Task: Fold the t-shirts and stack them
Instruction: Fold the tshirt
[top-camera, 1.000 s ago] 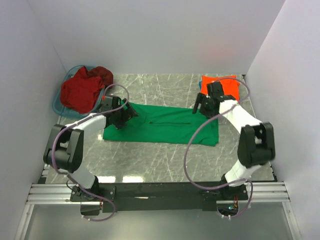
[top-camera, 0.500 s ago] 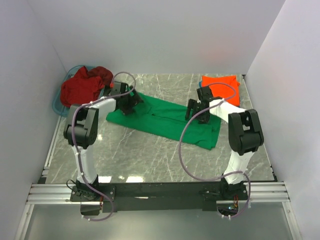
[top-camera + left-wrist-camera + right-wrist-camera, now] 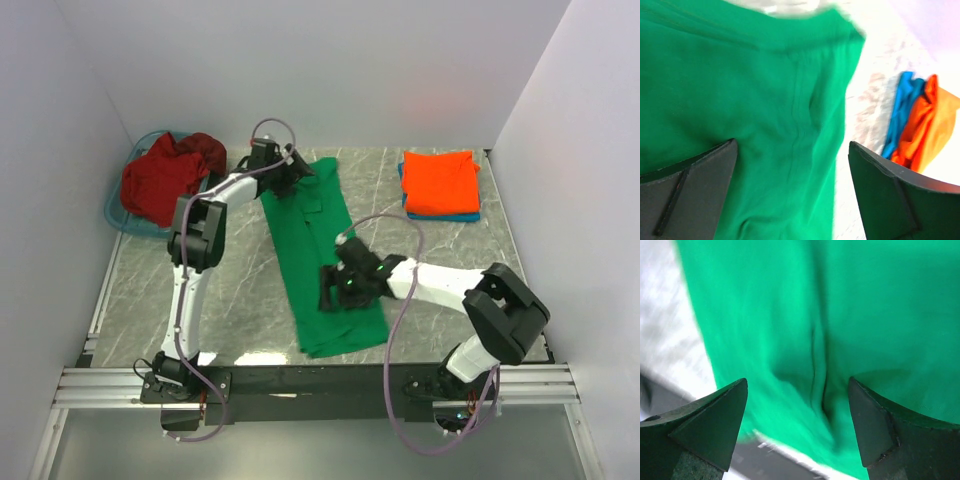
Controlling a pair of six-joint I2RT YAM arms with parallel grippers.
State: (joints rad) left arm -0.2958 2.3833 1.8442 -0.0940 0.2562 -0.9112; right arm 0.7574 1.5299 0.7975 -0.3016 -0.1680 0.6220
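Your green shirt [image 3: 318,250] lies on the table [image 3: 230,300] as one long narrow strip. It runs from the far middle down to the near edge and slants slightly right as it comes toward the bases. The near end looks a bit wider and rumpled.

Left gripper [image 3: 290,172] sits over the far end of the strip, with the arm stretched out along the left side. In its wrist view the fingers [image 3: 695,190] are spread wide, so it's released with nothing pinched. Green cloth fills the gap between them, and a seam or fold line runs down the middle. You can't tell from this whether the tips touch the cloth.

Right gripper [image 3: 335,290] sits over the near part of the strip, with the arm reaching in from the right. Its fingers [image 3: 705,425] are also wide apart, so it's released too. The cloth under the gap has a small pucker between them. The cloth edge and bare table show on the left of that view.

Both wrist views are blurred, so don't trust fine detail.

Orange shirt [image 3: 440,180] is folded and sits on a folded blue shirt [image 3: 441,215] at the far right, well apart from the green one. The left wrist view catches both at its right edge.

Red pile [image 3: 160,180] sits in the basket [image 3: 112,208] at the far left, spilling over the rim.
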